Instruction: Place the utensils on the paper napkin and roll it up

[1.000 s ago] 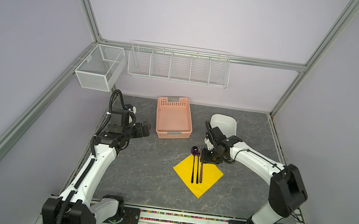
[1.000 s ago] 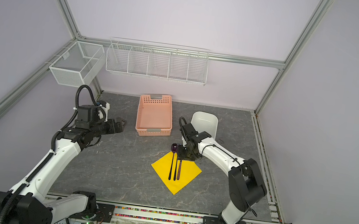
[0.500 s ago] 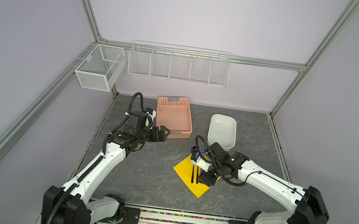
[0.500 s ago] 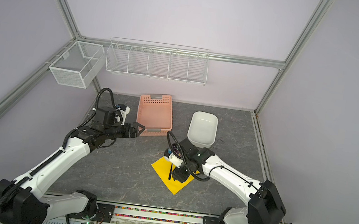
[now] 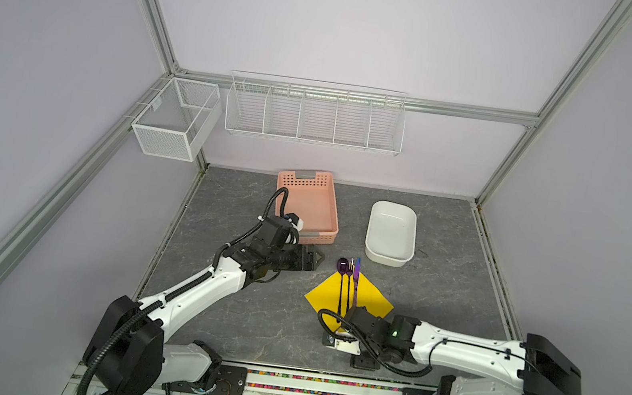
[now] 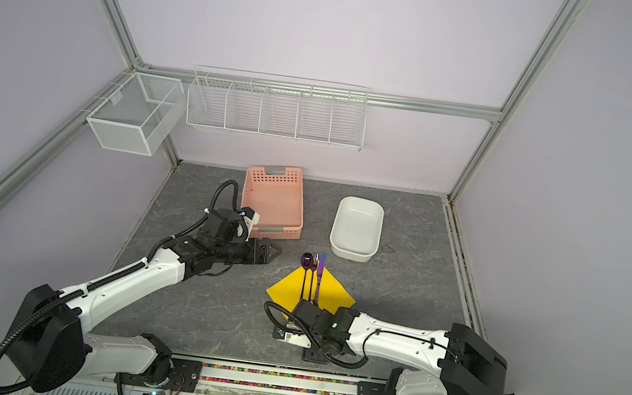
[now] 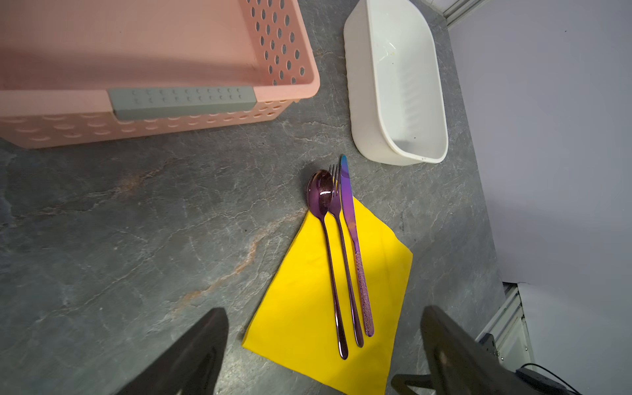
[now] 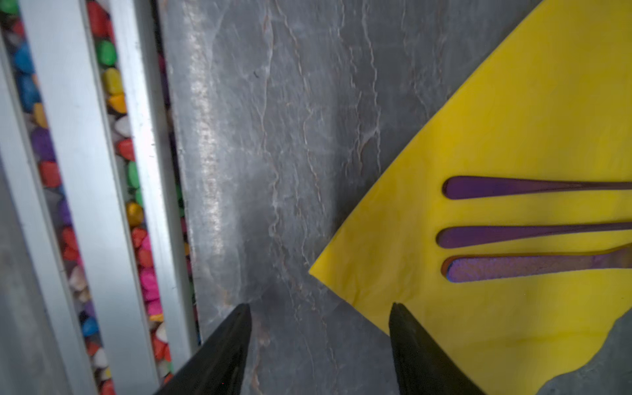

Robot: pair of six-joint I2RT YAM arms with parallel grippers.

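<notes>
Lying side by side, three slim, glossy purple utensils (image 7: 342,260) rest on the thin yellow paper napkin (image 7: 301,301), their heads overhanging one corner onto the grey veined tabletop (image 5: 247,315). The left gripper (image 7: 323,309) and the right gripper (image 8: 319,304) both gape, holding nothing. Plain lilac walls (image 5: 331,20) surround the table.

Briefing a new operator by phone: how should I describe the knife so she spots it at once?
On the grey table, find the yellow napkin near the white tub. Of three utensils lying side by side on it, the knife is the outer one nearest the tub, flat-bladed with a speckled handle.
</notes>
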